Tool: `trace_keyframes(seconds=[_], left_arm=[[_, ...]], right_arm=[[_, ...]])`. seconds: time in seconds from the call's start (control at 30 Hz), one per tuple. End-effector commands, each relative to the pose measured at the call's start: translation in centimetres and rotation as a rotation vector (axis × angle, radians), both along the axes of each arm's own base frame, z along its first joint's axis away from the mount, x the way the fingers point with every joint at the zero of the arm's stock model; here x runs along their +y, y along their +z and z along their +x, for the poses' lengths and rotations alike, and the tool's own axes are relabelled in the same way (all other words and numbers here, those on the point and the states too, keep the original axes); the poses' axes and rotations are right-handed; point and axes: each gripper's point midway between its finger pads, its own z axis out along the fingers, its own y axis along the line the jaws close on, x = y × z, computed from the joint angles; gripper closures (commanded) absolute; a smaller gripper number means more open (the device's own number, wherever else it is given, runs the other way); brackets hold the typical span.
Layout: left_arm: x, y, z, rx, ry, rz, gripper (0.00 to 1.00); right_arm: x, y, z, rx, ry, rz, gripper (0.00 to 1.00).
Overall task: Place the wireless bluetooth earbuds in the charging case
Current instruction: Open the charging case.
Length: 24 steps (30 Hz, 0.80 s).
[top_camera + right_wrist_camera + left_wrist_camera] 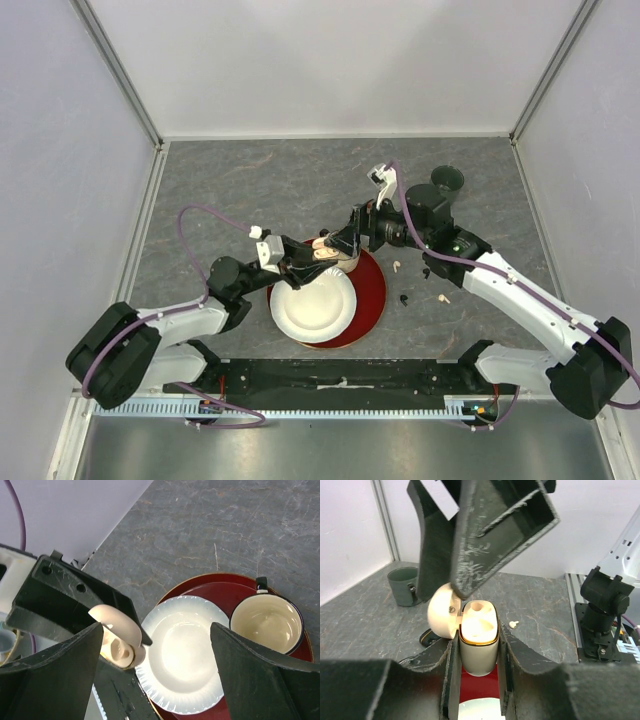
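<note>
My left gripper [316, 253] is shut on the cream charging case [479, 645], holding it upright above the plates with its lid [442, 613] swung open to the left. The case also shows in the right wrist view [119, 652]. My right gripper [343, 241] is open and empty, its jaws wide apart right over the case. On the table to the right lie a white earbud [397, 266], a black earbud [403, 298] and another white earbud [441, 297]. One white earbud shows in the left wrist view [514, 624]. I cannot tell what sits in the case's slots.
A white plate [312, 308] lies on a red plate [372, 295] under the grippers. A cream mug with a dark rim [267, 622] stands on the red plate. A dark green cup [447, 182] stands at the back right.
</note>
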Motion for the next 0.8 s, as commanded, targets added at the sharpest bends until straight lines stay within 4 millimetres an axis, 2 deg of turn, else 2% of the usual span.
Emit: trace_keyframes(seconds=[0.0, 0.23, 0.43, 0.63, 0.67, 0.73, 0.77], left_arm=[[1.7, 8.3, -4.4, -0.354, -0.074, -0.235, 0.98], [2.4, 8.4, -3.2, -0.338, 0.013, -0.256, 0.98], [2.9, 7.3, -1.8, -0.300, 0.094, -0.239, 0.98], [3.1, 6.6, -1.4, -0.283, 0.122, -0.226, 0.98], [3.2, 6.7, -1.5, -0.286, 0.121, -0.226, 0.98], [3.3, 6.7, -1.6, -0.286, 0.123, -0.228, 0.98], [3.4, 6.7, -1.7, -0.285, 0.123, -0.227, 0.98]], right_arm=[[0.6, 2.2, 1.8, -0.042, -0.056, 0.080, 0.05], [1.1, 2.4, 0.4, -0.025, 0.018, 0.101, 0.04], [0.9, 5.5, -0.3, -0.092, 0.035, 0.170, 0.02], [-0.1, 7.0, 0.2, -0.127, -0.027, 0.183, 0.02], [-0.4, 6.8, 0.5, -0.120, -0.054, 0.171, 0.02], [-2.7, 5.8, 2.9, -0.093, -0.238, 0.123, 0.02], [-4.0, 3.8, 3.5, -0.039, -0.309, 0.054, 0.03]])
